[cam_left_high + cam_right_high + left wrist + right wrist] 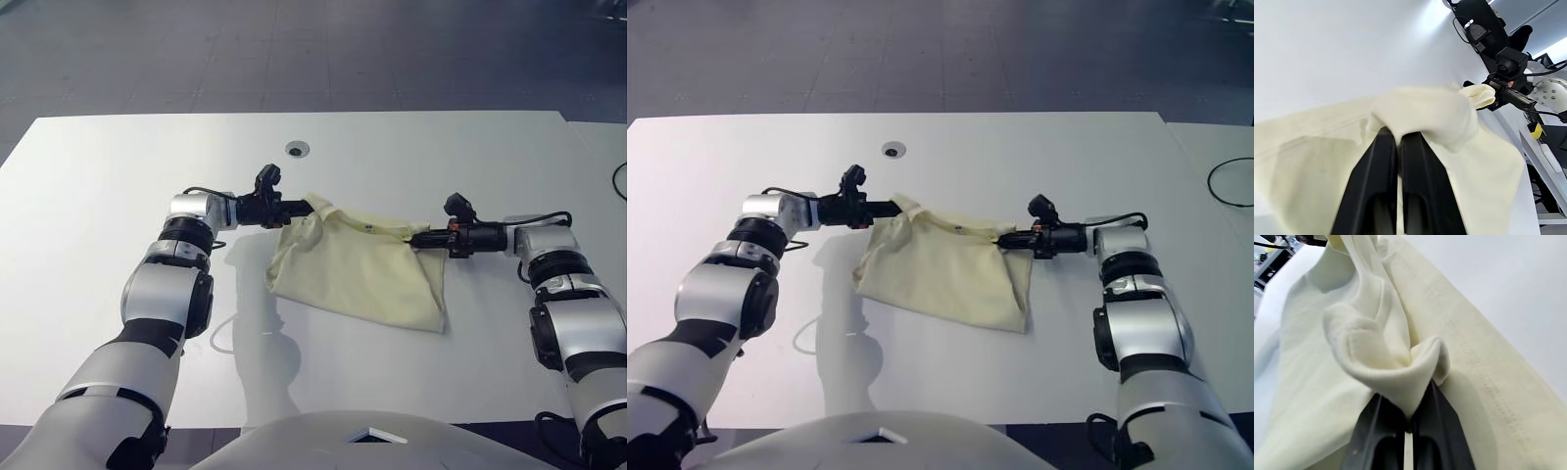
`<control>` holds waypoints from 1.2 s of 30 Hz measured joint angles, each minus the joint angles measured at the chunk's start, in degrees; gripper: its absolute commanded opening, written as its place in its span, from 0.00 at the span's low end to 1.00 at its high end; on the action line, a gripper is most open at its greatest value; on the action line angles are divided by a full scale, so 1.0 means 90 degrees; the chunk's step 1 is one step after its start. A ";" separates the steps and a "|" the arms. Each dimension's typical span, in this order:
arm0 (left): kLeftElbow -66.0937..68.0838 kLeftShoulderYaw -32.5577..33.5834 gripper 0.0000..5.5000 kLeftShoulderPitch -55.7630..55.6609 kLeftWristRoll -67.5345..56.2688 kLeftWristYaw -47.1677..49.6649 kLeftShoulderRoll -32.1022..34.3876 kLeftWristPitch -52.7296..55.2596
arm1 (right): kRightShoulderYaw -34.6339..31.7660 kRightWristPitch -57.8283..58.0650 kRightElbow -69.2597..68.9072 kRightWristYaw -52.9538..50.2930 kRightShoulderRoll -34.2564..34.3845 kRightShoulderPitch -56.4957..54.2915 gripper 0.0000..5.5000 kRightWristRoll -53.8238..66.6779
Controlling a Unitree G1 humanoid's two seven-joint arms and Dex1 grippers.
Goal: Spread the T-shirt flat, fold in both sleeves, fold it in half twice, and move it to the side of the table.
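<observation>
Two pincers of mine hold the same cloth. My left pincer [1398, 136] is narrow, its two black fingers [1374, 181] almost together, and a bunch of the pale yellow T-shirt [358, 269] is pinched between them and folds back over their tips. My right pincer [1409, 427] is narrow too, and a thick roll of the fabric is squeezed between its fingers.

From my head, the left pincer grips the shirt at its 10 o'clock corner, near the collar. The right pincer grips it at the 3 o'clock side. The two pincers point at each other, and the top edge of the shirt runs between them, with a small sag in the middle. From this edge the rest of the shirt spreads toward 6 o'clock, with some wrinkles. The 5 o'clock corner lies on the worktop [118, 176], while at the 8 o'clock side a shadow shows beside the cloth. I cannot tell how much of the shirt is lifted.

The shirt is near the centre of the white worktop. At 11 o'clock from the shirt, well apart from it, there is a round hole [297, 149] in the worktop. Far out at 2 o'clock, beyond the worktop's edge, a black cable [1229, 182] lies in a loop on another white surface.
</observation>
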 measured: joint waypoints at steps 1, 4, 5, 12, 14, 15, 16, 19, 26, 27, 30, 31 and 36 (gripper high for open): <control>0.0005 0.0009 0.00 0.0000 0.0029 0.0040 -0.0010 -0.0015 | -0.0030 -0.0024 0.0031 -0.0040 0.0020 -0.0032 0.00 -0.0034; 0.0012 0.0042 0.07 0.0000 0.0116 0.0128 -0.0041 -0.0068 | -0.0049 -0.0081 0.0082 -0.0107 0.0061 -0.0056 0.10 -0.0090; 0.0051 0.0106 0.11 -0.0001 0.0117 0.0251 -0.0060 -0.0114 | -0.0075 -0.0120 0.0102 -0.0207 0.0072 -0.0058 0.13 -0.0122; 0.0173 0.0426 0.30 -0.0026 0.0124 0.0619 -0.0053 -0.0410 | -0.0580 -0.0229 0.0188 -0.0942 0.0088 -0.0062 0.32 -0.0070; 0.0170 0.0492 0.38 -0.0051 0.0125 0.0637 -0.0016 -0.0545 | -0.0799 -0.0263 0.0190 -0.1249 0.0107 -0.0070 0.39 -0.0005; 0.0163 0.0520 0.41 -0.0058 0.0132 0.0664 0.0012 -0.0617 | -0.0886 -0.0267 0.0191 -0.1370 0.0117 -0.0073 0.42 0.0029; 0.0139 0.0545 0.44 -0.0066 0.0136 0.0672 0.0044 -0.0676 | -0.0956 -0.0273 0.0191 -0.1461 0.0126 -0.0078 0.46 0.0048; -0.0304 0.0563 0.52 -0.0064 0.0151 0.0638 0.0136 -0.0886 | -0.1128 -0.0416 0.0188 -0.1821 0.0195 -0.0080 0.53 0.0064; -0.3615 0.0218 0.73 0.1020 0.0104 0.0591 0.0240 -0.0638 | -0.1285 -0.0751 -0.0900 -0.2152 0.0221 0.0218 0.73 0.0209; -0.4064 0.0139 0.75 0.1301 0.0112 0.0634 0.0238 -0.0600 | -0.1275 -0.0753 -0.1210 -0.2136 0.0223 0.0353 0.76 0.0221; -0.5596 -0.0232 0.84 0.2364 0.0324 0.1003 0.0264 -0.0522 | -0.1152 -0.0840 -0.2373 -0.2176 0.0222 0.0908 0.84 0.0184; -0.6112 -0.0428 0.87 0.2761 0.0530 0.1190 0.0288 -0.0545 | -0.1039 -0.1012 -0.2719 -0.2244 0.0222 0.1104 0.87 0.0099; -0.8065 -0.1508 0.98 0.4115 0.1700 0.1977 0.0663 -0.0756 | -0.0263 -0.2251 -0.3430 -0.2965 0.0229 0.1782 0.98 -0.0968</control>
